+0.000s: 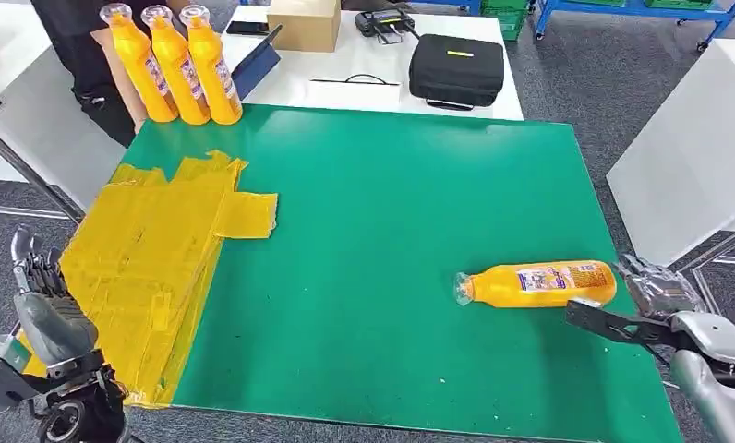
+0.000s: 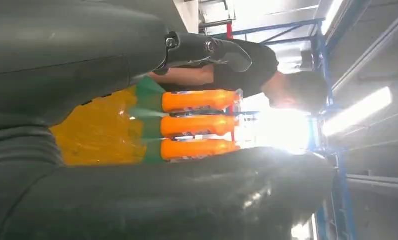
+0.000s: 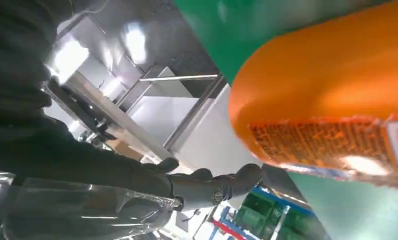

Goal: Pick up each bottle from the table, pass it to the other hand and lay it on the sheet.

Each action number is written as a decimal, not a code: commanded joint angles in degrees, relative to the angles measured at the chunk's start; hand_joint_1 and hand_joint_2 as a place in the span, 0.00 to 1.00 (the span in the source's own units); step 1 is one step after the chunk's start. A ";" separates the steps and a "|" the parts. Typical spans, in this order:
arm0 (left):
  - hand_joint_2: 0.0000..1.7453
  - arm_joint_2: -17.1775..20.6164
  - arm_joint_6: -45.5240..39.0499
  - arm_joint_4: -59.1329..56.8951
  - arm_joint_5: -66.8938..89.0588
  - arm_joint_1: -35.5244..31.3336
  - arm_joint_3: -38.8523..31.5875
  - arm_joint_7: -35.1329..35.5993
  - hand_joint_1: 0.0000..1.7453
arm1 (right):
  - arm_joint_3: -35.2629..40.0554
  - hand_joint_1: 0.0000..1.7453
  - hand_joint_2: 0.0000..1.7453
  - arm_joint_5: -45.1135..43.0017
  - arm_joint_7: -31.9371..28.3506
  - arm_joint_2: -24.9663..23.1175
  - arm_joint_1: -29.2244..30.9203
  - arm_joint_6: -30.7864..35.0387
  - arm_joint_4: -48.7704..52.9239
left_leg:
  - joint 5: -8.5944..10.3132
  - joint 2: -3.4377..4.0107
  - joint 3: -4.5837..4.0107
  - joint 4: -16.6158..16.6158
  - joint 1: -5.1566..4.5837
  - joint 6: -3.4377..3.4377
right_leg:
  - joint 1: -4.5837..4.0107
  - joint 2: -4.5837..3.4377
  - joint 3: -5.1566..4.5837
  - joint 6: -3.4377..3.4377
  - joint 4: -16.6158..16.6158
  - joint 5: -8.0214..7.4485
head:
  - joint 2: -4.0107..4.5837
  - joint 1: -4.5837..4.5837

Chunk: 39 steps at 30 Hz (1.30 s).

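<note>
At the lower right of the head view an orange bottle (image 1: 537, 283) lies on its side on the green desk (image 1: 391, 231), its clear-capped neck pointing toward the frame's left and its labelled base close to the desk's right edge. Just beyond that base, off the desk's edge, is the right hand (image 1: 657, 293), wrapped in clear film, with fingers spread and nothing in its grasp; the right wrist view shows the bottle's base (image 3: 332, 95) large and near, with the dark fingers (image 3: 212, 186) extended apart from it. In the left half of the head view a crumpled yellow sheet (image 1: 151, 249) covers the desk's left side. At the lower left corner the left hand (image 1: 48, 309) stands upright beside the desk's edge, next to the sheet, its fingers pointing up and holding nothing. At the upper left, three more orange bottles (image 1: 174, 65) stand upright in a tight row at the desk's far corner, with a person in dark clothes (image 1: 82, 46) directly behind them. Beyond the green surface, a white desk (image 1: 364, 69) carries a black case (image 1: 456, 69) and a cardboard box (image 1: 304, 23).
</note>
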<state>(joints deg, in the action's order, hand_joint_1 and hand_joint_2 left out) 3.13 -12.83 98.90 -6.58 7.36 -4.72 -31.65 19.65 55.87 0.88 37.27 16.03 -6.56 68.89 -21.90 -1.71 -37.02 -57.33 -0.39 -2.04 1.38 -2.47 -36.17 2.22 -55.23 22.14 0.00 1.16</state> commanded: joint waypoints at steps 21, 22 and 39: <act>0.00 1.21 -2.26 -3.38 -2.07 -1.44 2.92 -0.69 0.00 | 8.93 0.00 1.00 1.41 -0.35 -4.10 8.83 5.50 -6.03 | -0.10 0.29 0.28 0.02 0.01 0.14 | -0.07 0.00 0.22 -0.16 0.02 0.03 | 0.00 0.02; 0.00 1.13 -2.21 -3.41 -2.14 -1.57 2.93 -0.62 0.00 | 9.06 0.00 1.00 1.49 -0.32 -4.28 8.70 5.44 -5.79 | -0.07 0.23 0.22 0.03 0.02 0.12 | -0.06 0.00 0.18 -0.12 0.04 0.01 | 0.00 0.00; 0.00 2.11 -0.15 -8.11 -3.89 -5.52 5.08 -0.87 0.00 | 14.08 0.00 1.00 -0.06 -2.55 -6.27 9.27 3.23 -9.81 | -0.09 0.18 0.38 0.04 0.03 0.17 | -0.10 0.16 0.35 -0.19 0.04 0.08 | 0.00 0.00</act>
<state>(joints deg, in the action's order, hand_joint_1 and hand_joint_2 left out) 3.91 -13.46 96.21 -9.99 4.31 -1.62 -32.44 29.26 56.74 -0.96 34.19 22.76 -2.27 64.41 -21.85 -1.73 -37.03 -57.33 -0.38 -2.07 1.38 -2.46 -36.18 2.22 -55.24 22.13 0.00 1.16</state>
